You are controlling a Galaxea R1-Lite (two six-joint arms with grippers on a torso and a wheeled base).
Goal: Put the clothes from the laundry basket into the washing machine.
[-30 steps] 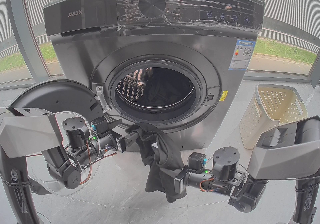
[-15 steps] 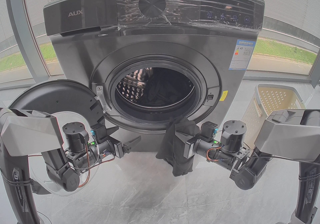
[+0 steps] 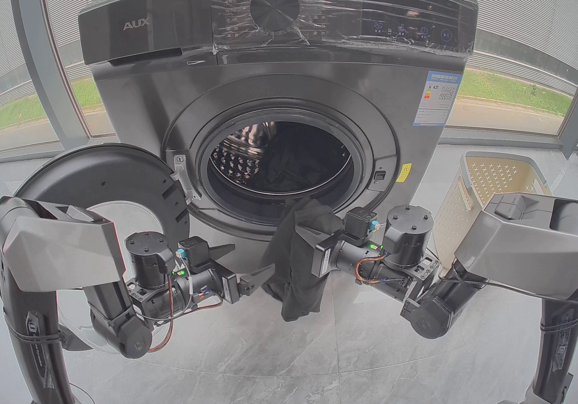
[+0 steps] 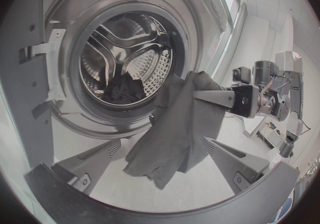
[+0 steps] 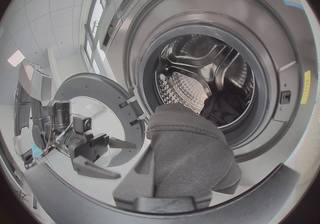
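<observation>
1. Washing machine point(image 3: 277, 92): a front loader at far centre. Its round door point(image 3: 90, 176) is swung open to the left, so the drum mouth is exposed.
2. Dark clothing point(image 4: 121, 89) lies heaped low inside the drum (one piece or several, cannot tell).
3. Right gripper point(image 3: 301, 238): clamped on a dark garment point(image 3: 298, 278). It sits just in front of the lower right part of the drum mouth.
4. The garment's bunched top is pinched between the fingers at the level of the mouth's lower rim, outside the drum. The rest hangs straight down in loose folds toward the tiled floor point(image 3: 271, 351).
5. Left gripper point(image 3: 253, 259): fingers spread wide with nothing between them. It is low and near, to the left of the hanging garment, close to the cloth but apart from it, and below the open door's right edge.
6. Laundry basket point(image 3: 457, 212): cream with perforated walls. It stands on the floor to the right of the machine, partly behind the right arm and well apart from the garment.
</observation>
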